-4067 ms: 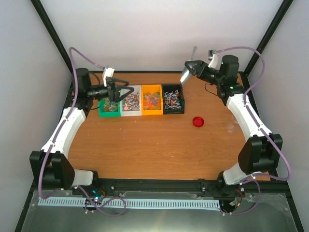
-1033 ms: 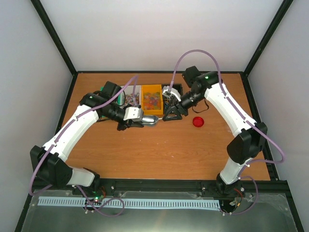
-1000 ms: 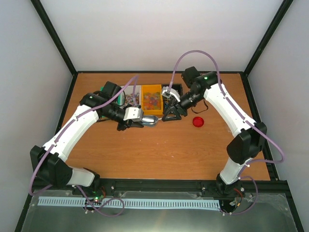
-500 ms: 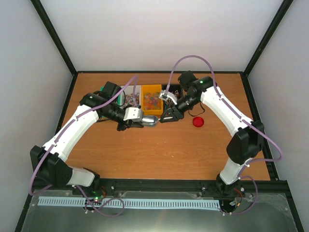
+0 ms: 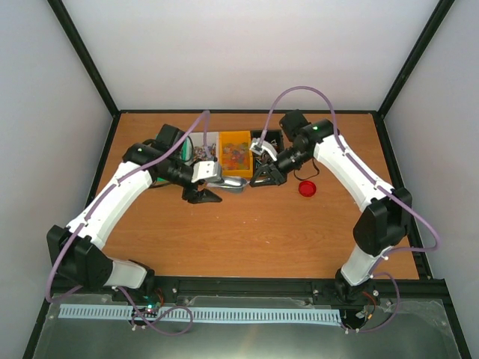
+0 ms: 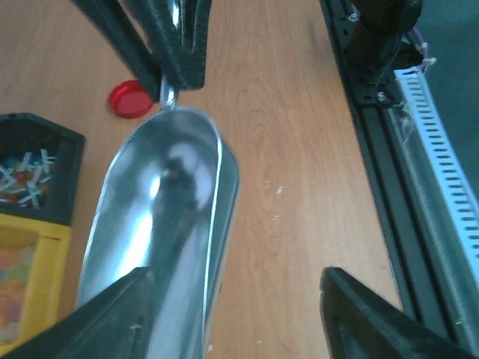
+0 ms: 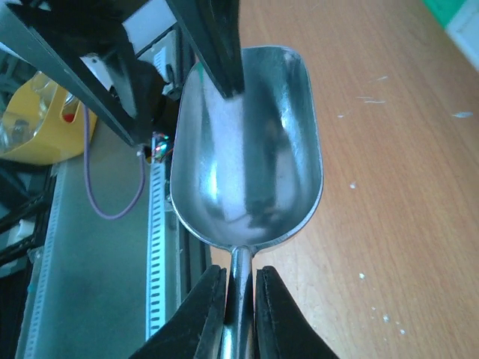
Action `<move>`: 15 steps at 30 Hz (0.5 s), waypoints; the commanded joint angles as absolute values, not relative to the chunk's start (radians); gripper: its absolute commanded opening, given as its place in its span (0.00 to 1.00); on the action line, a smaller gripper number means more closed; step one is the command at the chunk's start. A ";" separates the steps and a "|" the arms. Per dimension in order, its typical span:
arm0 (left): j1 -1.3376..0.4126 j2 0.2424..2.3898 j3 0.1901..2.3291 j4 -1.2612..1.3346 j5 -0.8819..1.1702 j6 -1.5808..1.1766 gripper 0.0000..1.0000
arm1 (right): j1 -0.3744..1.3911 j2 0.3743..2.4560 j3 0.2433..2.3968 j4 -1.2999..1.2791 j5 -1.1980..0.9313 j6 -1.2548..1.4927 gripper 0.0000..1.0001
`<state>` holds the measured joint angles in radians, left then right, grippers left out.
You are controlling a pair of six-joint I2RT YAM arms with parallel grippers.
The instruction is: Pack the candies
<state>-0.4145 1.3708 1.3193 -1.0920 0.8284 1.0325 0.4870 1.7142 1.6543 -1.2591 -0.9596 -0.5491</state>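
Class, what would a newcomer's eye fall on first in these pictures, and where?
The shiny scoop, mid-table between the arms: the right gripper clamps its handle, while the left gripper stands open at its bowl end. Behind it sits a row of bins with bright candies, and a red lid lies to their right.

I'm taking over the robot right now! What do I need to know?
Left gripper: open, its fingers on either side of the scoop's bowl.
Right gripper: shut on the scoop's handle.
Scoop: empty, in front of the bins.
Candies: in the row of bins at the far side, none in the scoop.
Red lid: on the table, right of the bins.
Done: the scoop is gripped.
Left: scoop up candies and pack them. Nothing looks packed yet.
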 commanded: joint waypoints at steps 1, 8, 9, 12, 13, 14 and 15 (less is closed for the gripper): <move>-0.323 1.406 1.375 -0.994 0.885 0.898 0.72 | 0.403 1.648 1.598 -1.156 -0.967 -0.456 0.03; -0.149 1.640 1.587 -0.894 0.838 0.613 1.00 | 0.292 1.542 1.462 -0.981 -0.877 -0.339 0.03; -0.129 1.711 1.641 -0.896 0.831 0.570 1.00 | 0.283 1.527 1.442 -0.967 -0.875 -0.330 0.03; -0.076 1.880 1.819 -0.893 0.767 0.411 1.00 | 0.258 1.488 1.389 -0.929 -0.879 -0.306 0.03; -0.068 1.935 1.891 -0.907 0.737 0.379 1.00 | 0.250 1.474 1.373 -0.911 -0.882 -0.288 0.03; -0.063 1.993 1.982 -0.924 0.699 0.351 1.00 | 0.246 1.457 1.353 -0.886 -0.886 -0.273 0.03; -0.062 2.044 2.047 -0.943 0.661 0.331 1.00 | 0.247 1.441 1.333 -0.864 -0.882 -0.258 0.03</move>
<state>-0.0887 1.8904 1.8194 -0.9249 0.7822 0.5343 0.2615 1.5047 1.3857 -0.9798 -0.8814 -0.3309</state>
